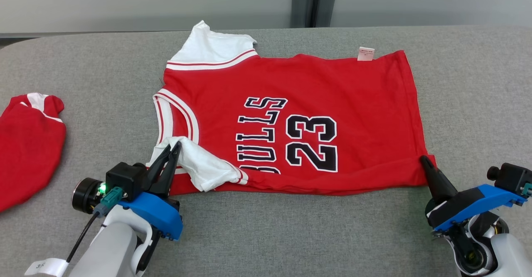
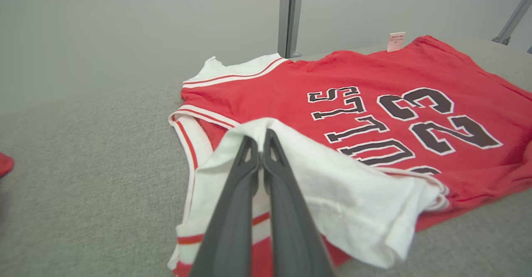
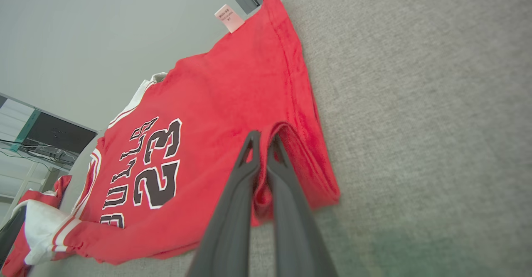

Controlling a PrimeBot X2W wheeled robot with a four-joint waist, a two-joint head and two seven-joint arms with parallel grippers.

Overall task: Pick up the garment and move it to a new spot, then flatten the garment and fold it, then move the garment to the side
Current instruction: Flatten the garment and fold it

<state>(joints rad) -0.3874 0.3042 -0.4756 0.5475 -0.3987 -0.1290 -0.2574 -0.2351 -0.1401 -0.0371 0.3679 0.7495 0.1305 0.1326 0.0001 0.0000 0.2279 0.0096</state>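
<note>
Head view: red jersey (image 1: 332, 86) spread flat on the grey table (image 1: 478, 82).
Left pincer (image 1: 174, 145) is clamped on its white sleeve (image 1: 203, 165) near the front edge; right pincer (image 1: 423, 158) pinches the jersey's near hem corner.

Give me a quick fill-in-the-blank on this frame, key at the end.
1. The left gripper has its jaws shut on the jersey's ____ sleeve.
2. The right gripper has its jaws ____ on the jersey's red hem corner.
3. The number printed beside BULLS is ____.
4. A second red garment lies on the table toward the robot's ____.
Missing words: white; shut; 23; left.
</note>
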